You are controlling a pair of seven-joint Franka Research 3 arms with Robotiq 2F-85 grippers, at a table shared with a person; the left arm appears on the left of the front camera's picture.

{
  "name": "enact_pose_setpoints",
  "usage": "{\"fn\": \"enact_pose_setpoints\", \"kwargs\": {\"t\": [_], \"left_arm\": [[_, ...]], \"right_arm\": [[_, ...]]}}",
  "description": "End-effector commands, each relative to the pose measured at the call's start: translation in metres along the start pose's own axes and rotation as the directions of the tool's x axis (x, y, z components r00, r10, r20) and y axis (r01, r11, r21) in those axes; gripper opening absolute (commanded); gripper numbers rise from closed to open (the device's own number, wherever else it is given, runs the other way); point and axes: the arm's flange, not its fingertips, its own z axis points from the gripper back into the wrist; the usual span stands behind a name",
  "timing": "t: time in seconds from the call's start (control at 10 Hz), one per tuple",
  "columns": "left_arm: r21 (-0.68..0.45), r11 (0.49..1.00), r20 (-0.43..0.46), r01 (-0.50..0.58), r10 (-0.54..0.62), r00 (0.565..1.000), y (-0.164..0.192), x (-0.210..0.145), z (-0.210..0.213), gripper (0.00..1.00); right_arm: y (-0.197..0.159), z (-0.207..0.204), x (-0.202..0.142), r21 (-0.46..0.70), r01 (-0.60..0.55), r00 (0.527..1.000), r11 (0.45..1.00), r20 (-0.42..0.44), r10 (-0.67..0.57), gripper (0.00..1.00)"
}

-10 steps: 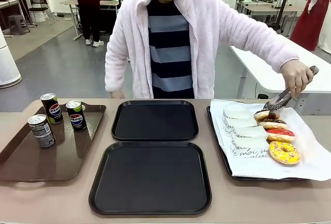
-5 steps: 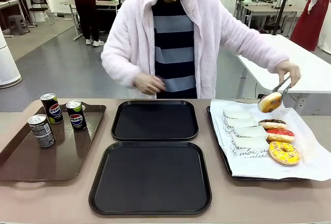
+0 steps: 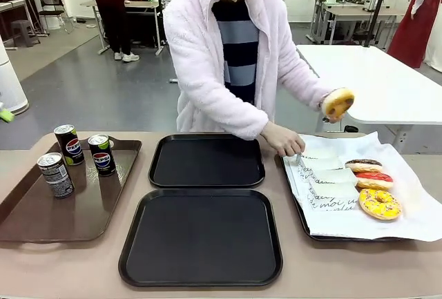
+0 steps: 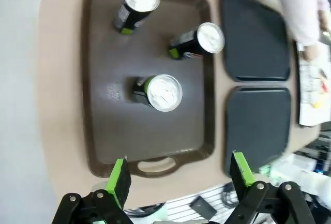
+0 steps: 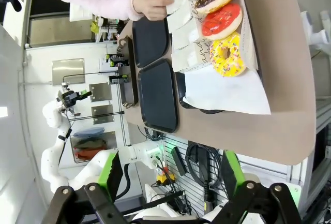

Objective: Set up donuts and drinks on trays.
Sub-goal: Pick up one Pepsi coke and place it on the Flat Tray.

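Jaws apart, wrist views; front view: donut [image 3: 338, 103] aloft.

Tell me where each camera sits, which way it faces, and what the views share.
Front: fixed on the robot's side, facing across the table at the person, whose hand is at the white boxes.
Left wrist: above the brown tray, looking down on three cans; the open left claw frames the bottom.
Right wrist: rolled sideways, beyond the table's edge, facing three donuts; the open right claw at the bottom.
Shared: all three show the two black trays.
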Motion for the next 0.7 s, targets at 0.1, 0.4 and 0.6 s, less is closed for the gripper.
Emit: {"fn": "enact_pose_setpoints", "kwargs": {"t": [0.1, 0.4, 0.6], "left_arm": [[0.256, 0.967, -0.050, -0.005, 0.019, 0.999, -0.023, 0.026, -0.055, 1.00], [0.296, 0.955, -0.057, 0.016, 0.001, 0.998, -0.040, 0.020, -0.087, 1.00], [0.264, 0.964, -0.047, 0.022, -0.010, 0.999, -0.041, 0.013, -0.083, 1.00]], "right_arm": [[0.000, 0.001, 0.002, 0.022, -0.016, 1.000, 1.000, 0.005, 0.016, 1.00], [0.000, 0.001, 0.002, 0.022, -0.016, 1.000, 1.000, 0.005, 0.016, 1.00], [0.000, 0.001, 0.002, 0.022, -0.016, 1.000, 1.000, 0.005, 0.016, 1.00]]}}
